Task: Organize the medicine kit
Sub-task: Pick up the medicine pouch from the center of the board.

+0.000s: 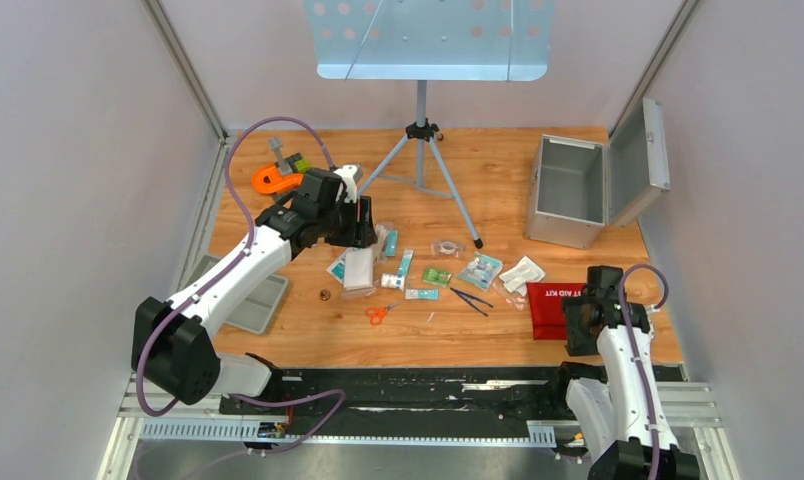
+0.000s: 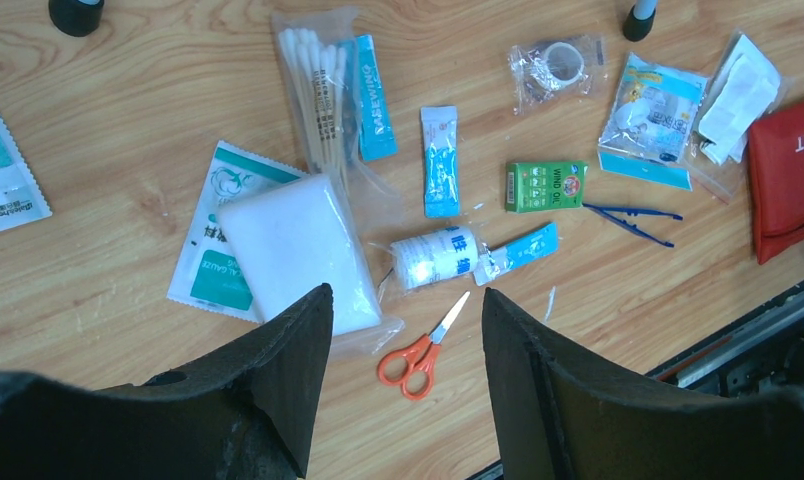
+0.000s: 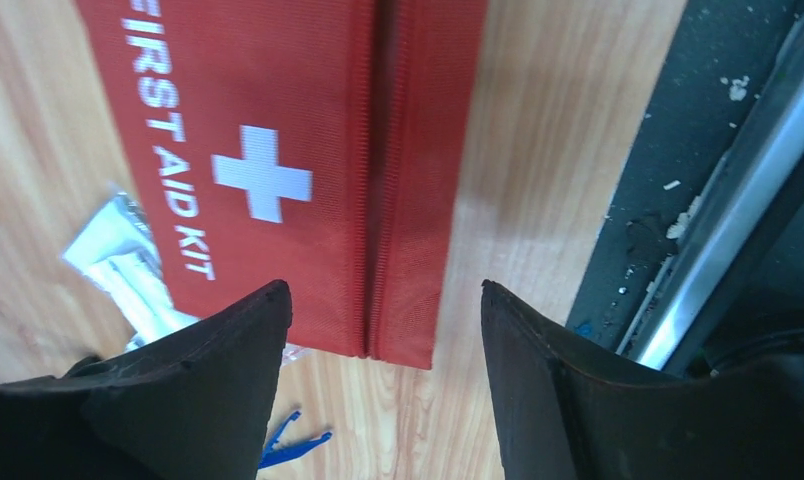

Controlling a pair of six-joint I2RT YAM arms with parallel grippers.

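Two pairs inspected: left fingers (image 2: 278, 370) stand apart, empty, above scattered packets (image 2: 440, 160) and orange scissors (image 2: 418, 352); right fingers (image 3: 208, 380) likewise apart, empty, over the red first-aid pouch (image 3: 278, 150). The medicine kit (image 1: 568, 195) sits far right on the counter (image 1: 498, 340), lid swung open.

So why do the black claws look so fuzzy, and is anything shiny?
Left wrist view: the left fingers sit right by the lens, so they look soft, while the plastic swab packet glints; right wrist view: the right fingers equally soft, the red pouch sharp, the metal rail gleaming; top view: even light, only faint shadows.
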